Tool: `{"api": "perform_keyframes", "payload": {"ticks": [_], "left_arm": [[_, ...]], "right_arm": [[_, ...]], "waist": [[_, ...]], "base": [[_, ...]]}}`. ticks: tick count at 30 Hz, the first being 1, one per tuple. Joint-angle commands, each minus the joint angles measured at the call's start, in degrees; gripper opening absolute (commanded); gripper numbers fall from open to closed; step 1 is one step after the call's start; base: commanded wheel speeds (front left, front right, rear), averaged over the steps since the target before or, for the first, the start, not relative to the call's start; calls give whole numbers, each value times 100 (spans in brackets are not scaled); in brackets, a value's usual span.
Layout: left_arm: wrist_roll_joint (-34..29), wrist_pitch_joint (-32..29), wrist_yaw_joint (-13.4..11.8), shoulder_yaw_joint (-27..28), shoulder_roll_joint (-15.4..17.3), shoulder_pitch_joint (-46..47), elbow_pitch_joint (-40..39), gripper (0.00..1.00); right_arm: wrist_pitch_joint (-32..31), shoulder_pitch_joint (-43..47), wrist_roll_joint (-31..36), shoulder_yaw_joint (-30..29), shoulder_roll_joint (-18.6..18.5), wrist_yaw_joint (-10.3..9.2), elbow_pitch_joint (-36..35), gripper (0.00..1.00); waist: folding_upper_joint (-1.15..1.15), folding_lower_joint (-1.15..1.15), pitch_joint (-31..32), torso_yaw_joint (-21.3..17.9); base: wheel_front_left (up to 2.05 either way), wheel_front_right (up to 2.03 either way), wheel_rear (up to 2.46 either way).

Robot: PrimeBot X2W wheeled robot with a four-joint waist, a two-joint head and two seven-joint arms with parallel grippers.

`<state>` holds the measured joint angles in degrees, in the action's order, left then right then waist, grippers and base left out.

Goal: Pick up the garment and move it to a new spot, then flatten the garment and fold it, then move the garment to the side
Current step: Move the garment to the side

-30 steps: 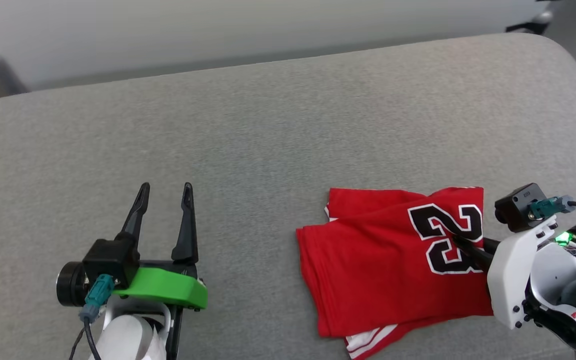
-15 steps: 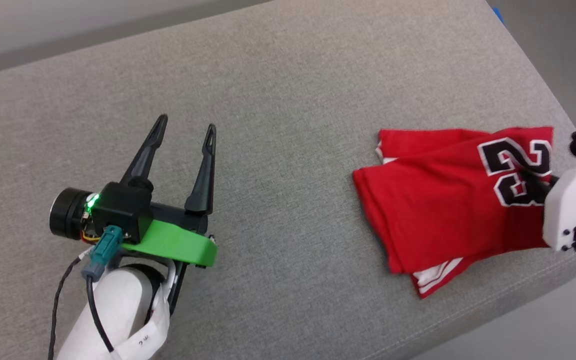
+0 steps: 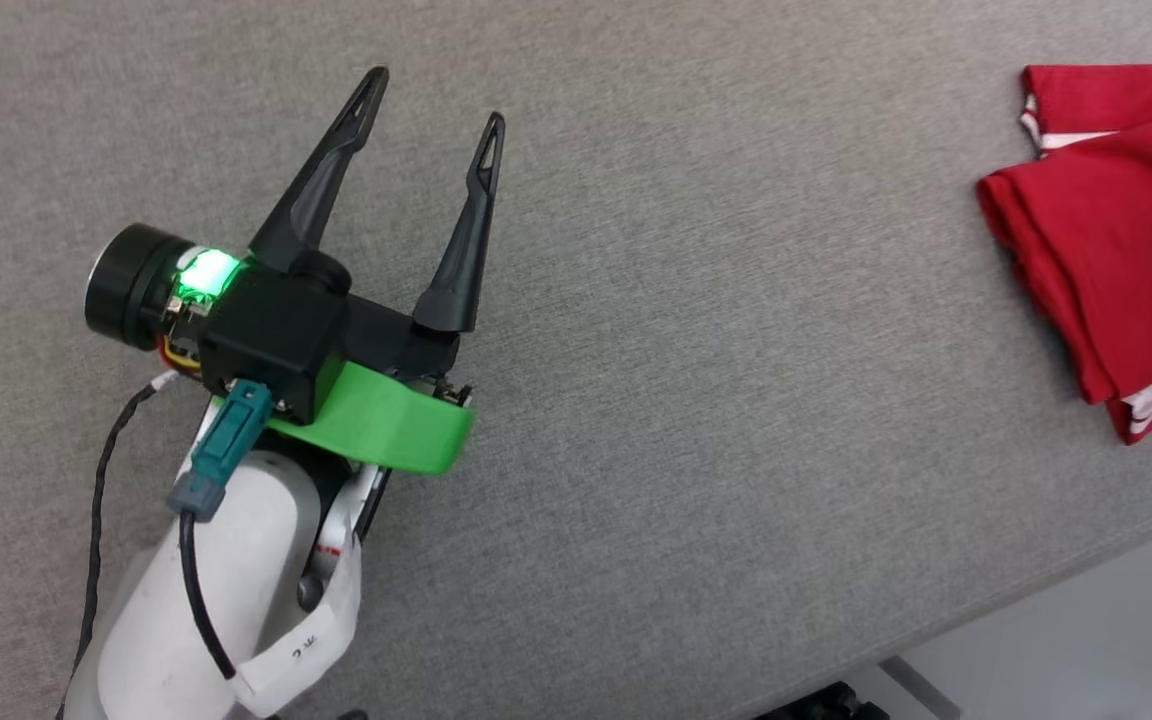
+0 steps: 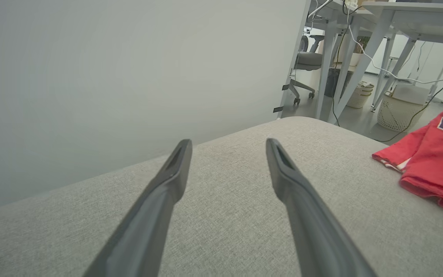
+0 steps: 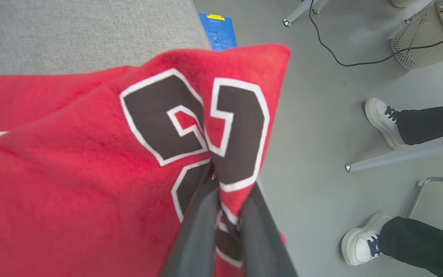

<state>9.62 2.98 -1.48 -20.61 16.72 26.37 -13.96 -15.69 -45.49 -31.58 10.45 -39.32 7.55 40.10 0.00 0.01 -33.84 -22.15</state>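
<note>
garment (image 3: 1116,220) looks already folded into a compact red stack, so the step in hand is most likely the last one: shifting it to the side. it sits at the right end of the grey cushion (image 3: 696,380), close to the cushion's right edge. in the right wrist view its far corner shows against the floor (image 5: 321,115) beyond that edge.

the right gripper (image 5: 227,188) is clamped on the fabric, its two fingers pinched together over the black numerals (image 5: 190,127). i can't tell for sure whether the held part is lifted clear or dragging on the cushion. a person's feet (image 5: 383,119) in white shoes rest on the floor to the right, well apart from the cloth.

the next move calls for bringing the stack to rest wholly on the cushion, not hanging past the edge. then the jaws should part and the fingers draw back without tugging the thin layers open.

the left gripper (image 3: 434,100) hovers over bare cushion well to the left of the garment. its pale forearm comes in from the near left, and the fingers are spread wide, pointing far and slightly right, grasping nothing.
</note>
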Motion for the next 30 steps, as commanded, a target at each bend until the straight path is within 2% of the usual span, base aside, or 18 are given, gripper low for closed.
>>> {"api": "perform_keyframes", "payload": {"ticks": [1, 7, 9, 10, 15, 21, 26, 30], "left_arm": [[-46, -12, 57, -57, 16, 168, -34, 100], [-89, 57, 127, -214, -53, 376, 59, 100], [-83, 97, 127, -242, -86, 412, 104, 100], [-80, 120, 126, -254, -98, 422, 127, 100], [-52, 193, 102, -267, -109, 405, 222, 100], [26, 326, 72, -267, -124, 312, 374, 100], [228, 531, -26, -242, -250, 18, 609, 100], [406, 684, -135, -217, -348, -360, 803, 100]], "right_arm": [[138, -176, 2, -127, 5, -6, 196, 0], [548, -516, 260, -401, 118, -6, 1214, 0], [746, -583, 375, -478, 156, -6, 1478, 34], [912, -624, 447, -534, 175, -6, 1596, 100], [1360, -814, 801, -806, 255, -6, 2225, 100], [2111, -1007, 1497, -1353, 62, -6, 3027, 100], [2731, -907, 1935, -1832, 36, -6, 3252, 100], [3008, -705, 2164, -2115, 252, -6, 3171, 100]], "waist": [[0, -1, -662, 380], [0, -1, -824, 541], [0, -1, -816, 579], [0, -1, -801, 591], [0, -1, -669, 588], [0, -1, -277, 651], [0, -1, 276, 750], [0, -1, 767, 816]], "base": [[0, 0, 0], [0, 0, 0], [0, 0, 0], [0, 0, 0], [0, 0, 0], [0, 0, 0], [0, 0, 0], [0, 0, 0]]}}
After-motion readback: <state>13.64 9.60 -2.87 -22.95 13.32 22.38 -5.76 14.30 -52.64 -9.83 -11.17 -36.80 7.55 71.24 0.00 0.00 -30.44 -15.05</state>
